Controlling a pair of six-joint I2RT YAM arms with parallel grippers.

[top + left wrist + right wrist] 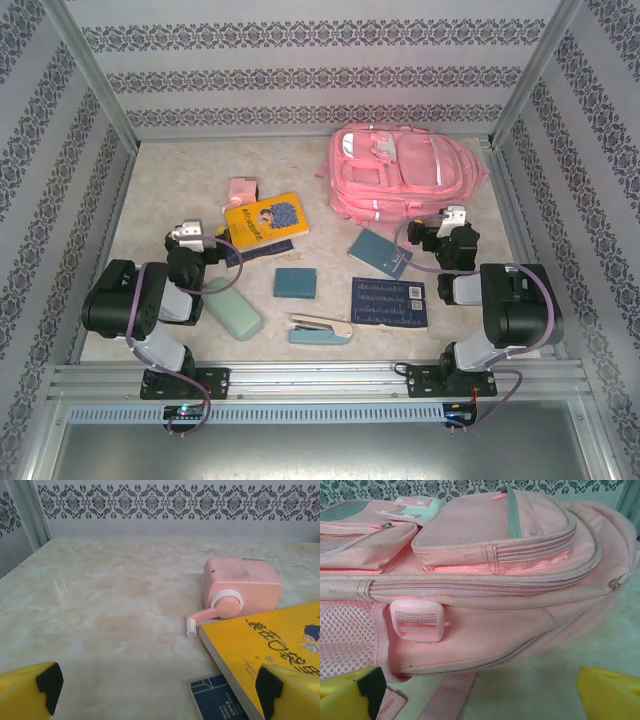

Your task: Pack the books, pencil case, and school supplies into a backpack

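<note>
The backpack [405, 180] is lying flat in the upper right of the top view, front pockets facing up. The right gripper [480, 692] is hovering just below it, fingers spread wide and holding nothing, facing the bag's side with its plastic buckle [416, 621]. The left gripper [152, 692] is gaping empty too, at the left of the top view. It is pointing toward the pink boxy object [242, 587] and the yellow book [265, 650], which is resting over a small navy book [217, 700]. Across the middle of the table [170, 180], the teal-blue book [378, 252], a larger navy book [390, 300], the dark-teal block [295, 283], the stapler [320, 329] and the pencil case [232, 308] are lying apart from one another.
</note>
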